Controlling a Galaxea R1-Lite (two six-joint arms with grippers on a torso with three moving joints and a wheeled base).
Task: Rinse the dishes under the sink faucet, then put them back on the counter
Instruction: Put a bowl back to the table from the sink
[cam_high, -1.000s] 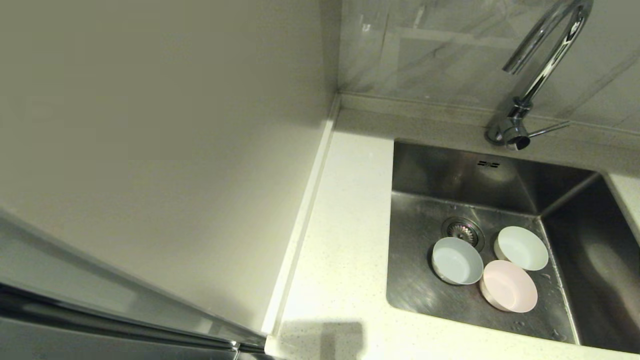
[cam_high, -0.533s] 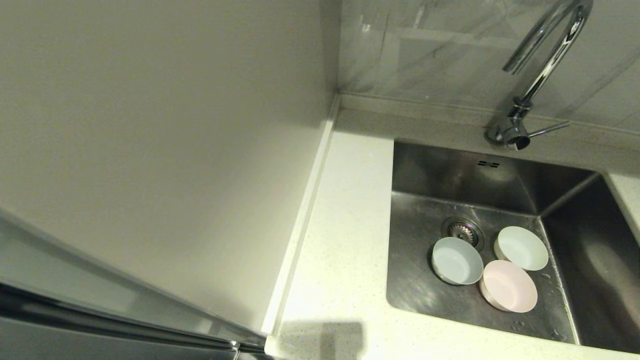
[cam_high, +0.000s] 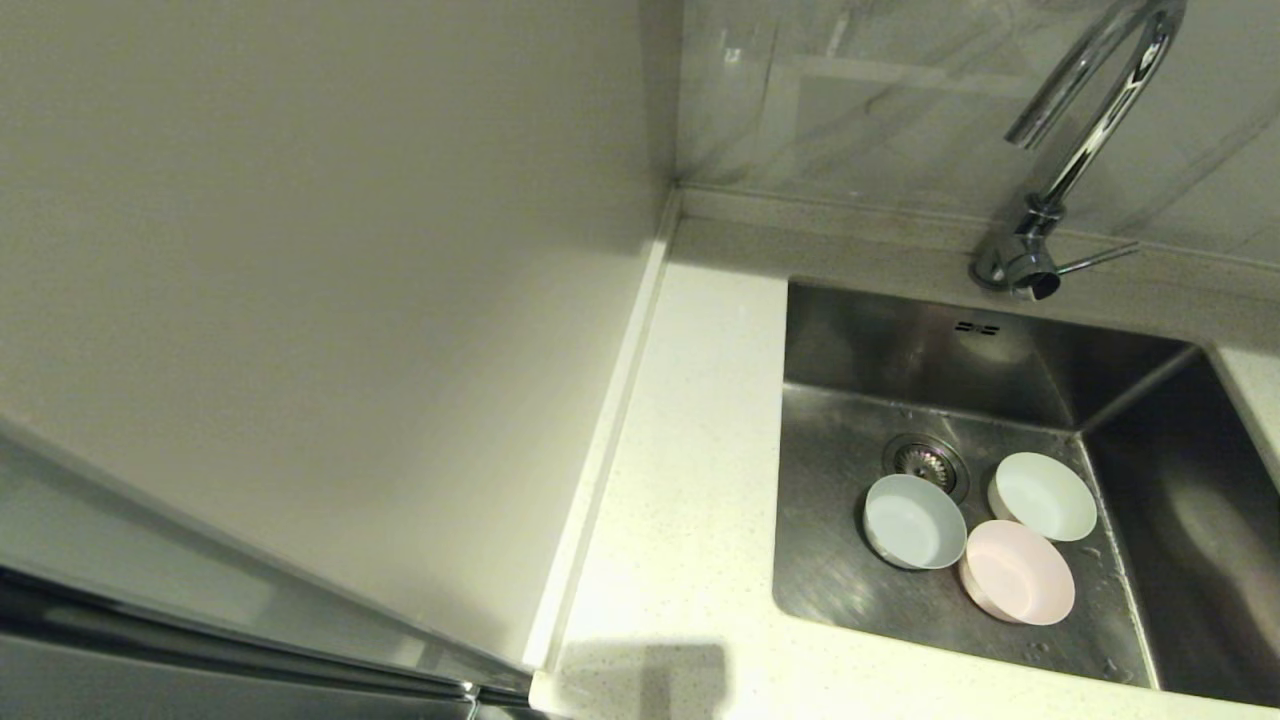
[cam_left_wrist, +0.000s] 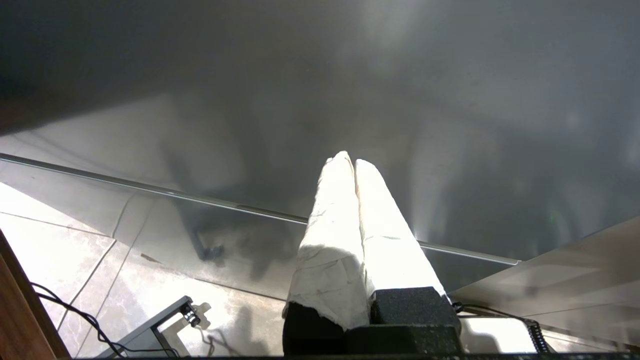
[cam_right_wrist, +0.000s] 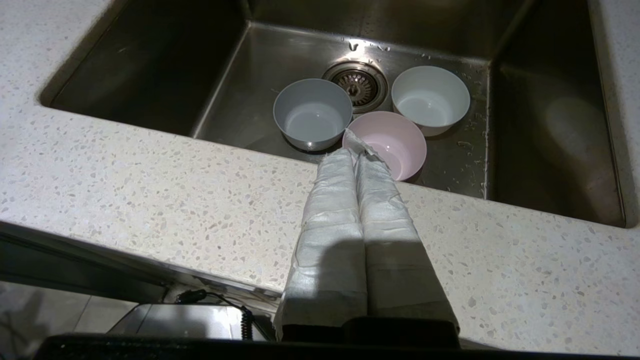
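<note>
Evidently the work has not begun in earnest: all three bowls sit upright on the floor of the sink, clustered around the drain strainer. Taking the strainer as the centre of a clock face in the head view, the pale blue bowl lies at about 7 o'clock, overlapping the strainer's edge, the whitish-green bowl at about 4 o'clock, and the pale pink bowl at about 5 o'clock, farther out and touching or nearly touching the other two. The chrome gooseneck faucet rises at roughly 1 o'clock, its thin side lever sticking out from the base, and no water is seen running. The right end effector hangs over the near strip of the speckled counter, its wrapped fingers pressed together and empty, pointing toward the pink bowl. The left end effector is parked low beside the cabinet front, away from the counter, fingers likewise pressed together on nothing. I judge the step in hand to be the very first approach. The next move probably calls for spreading the right fingers, reaching down past the sink's near wall, and pinching one bowl by its rim; the lever must also be worked to start the water.
</note>
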